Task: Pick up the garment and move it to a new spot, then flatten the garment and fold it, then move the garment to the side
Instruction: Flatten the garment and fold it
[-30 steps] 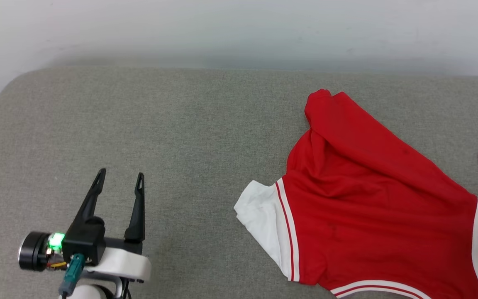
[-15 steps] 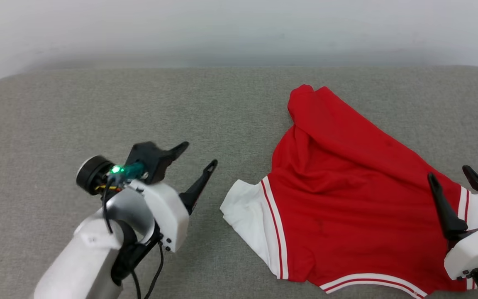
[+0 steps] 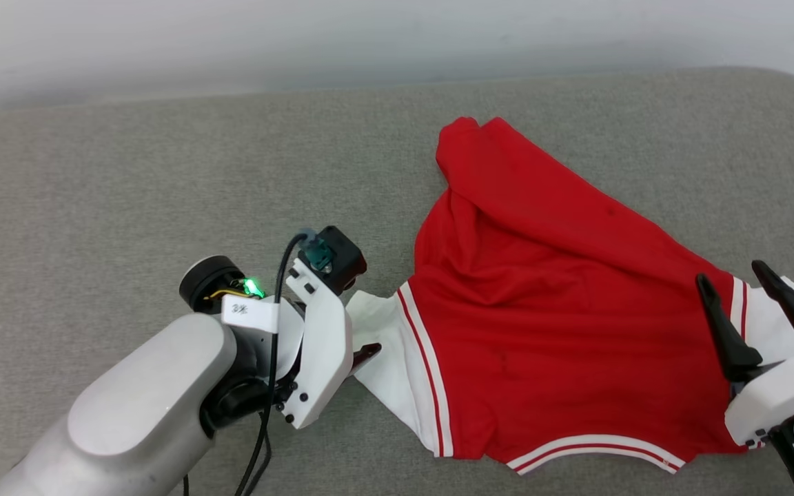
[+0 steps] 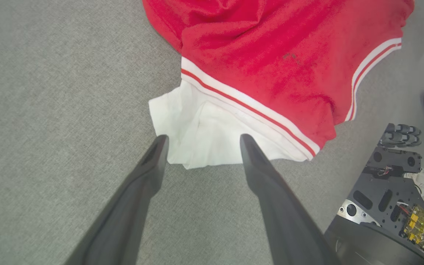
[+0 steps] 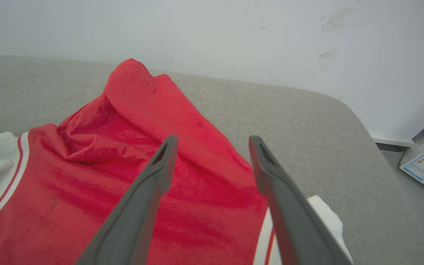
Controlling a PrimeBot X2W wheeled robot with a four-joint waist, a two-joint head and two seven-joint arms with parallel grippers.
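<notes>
Hovering spread wide, the left gripper (image 4: 201,141) straddles the garment (image 4: 271,55) at its white sleeve (image 4: 197,129). The right gripper (image 5: 212,141) gapes near the opposite one. Looks thin and floppy, rumpled across the grey cushion (image 3: 163,172), so I'd pinch the sleeves.

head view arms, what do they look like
The left arm has a rounded silver-grey forearm, a white wrist bracket with dark screws, a black cable to a teal plug, a green light and a small handwritten label. The left gripper and right gripper have long, dark, tapering jaws with slotted tips; the right wrist housing is white.
</notes>
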